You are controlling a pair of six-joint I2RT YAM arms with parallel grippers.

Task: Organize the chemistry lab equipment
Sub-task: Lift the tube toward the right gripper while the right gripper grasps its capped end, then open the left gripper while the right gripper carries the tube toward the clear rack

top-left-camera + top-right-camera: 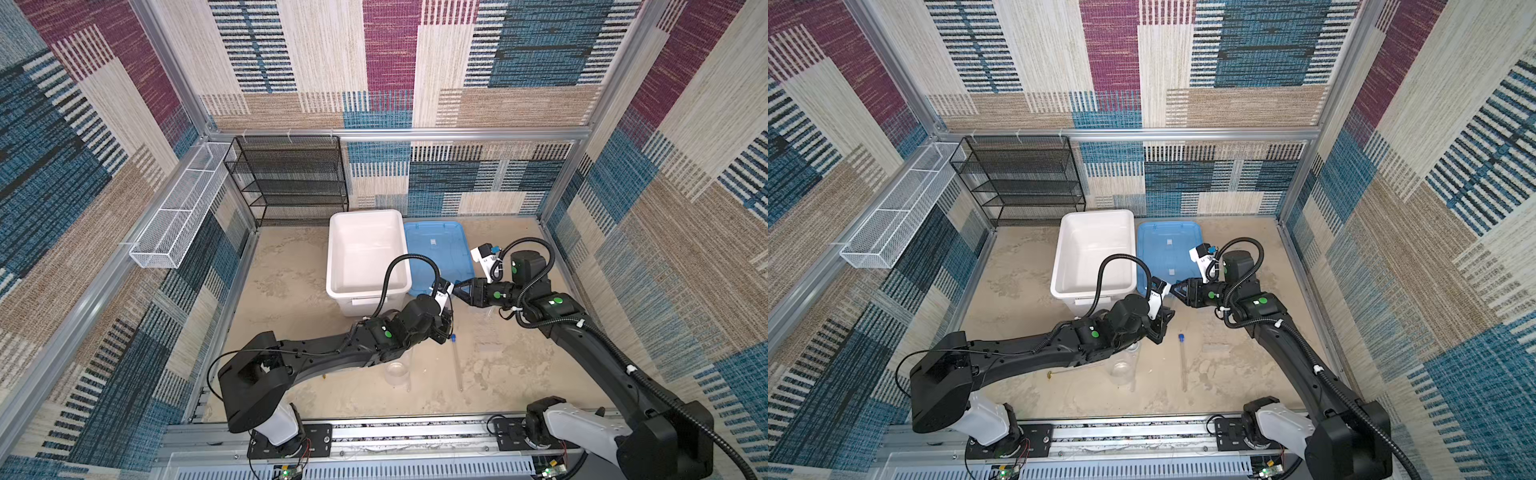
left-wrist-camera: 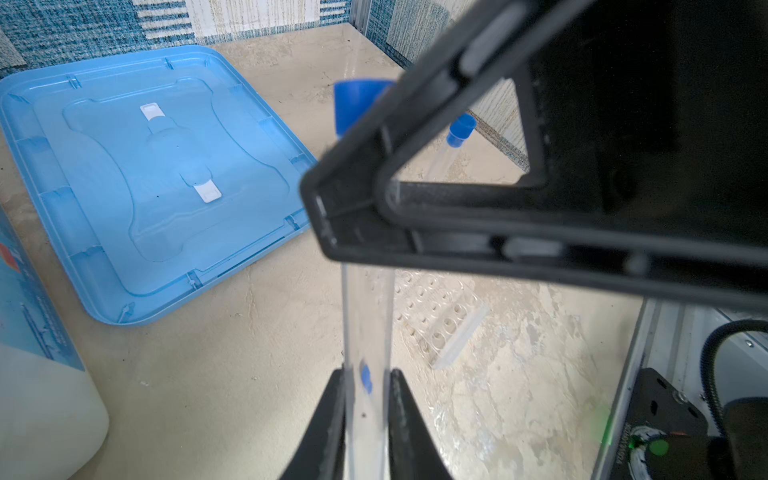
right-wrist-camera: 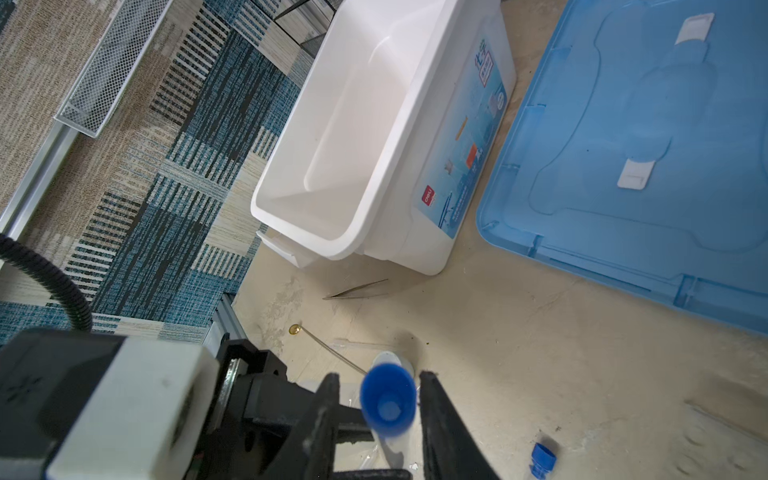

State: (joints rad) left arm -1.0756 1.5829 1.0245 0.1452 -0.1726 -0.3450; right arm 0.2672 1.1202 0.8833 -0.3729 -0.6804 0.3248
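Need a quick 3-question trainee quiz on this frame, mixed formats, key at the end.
1. True or false: the blue lid sits on the white bin.
2. What does the left hand hold?
3. Where is the loose capped tube? A) in the bin B) flat on the table C) on the black shelf

Key: 1 false, the lid lies on the table beside the bin. 2 a clear tube with a blue cap. 3 B.
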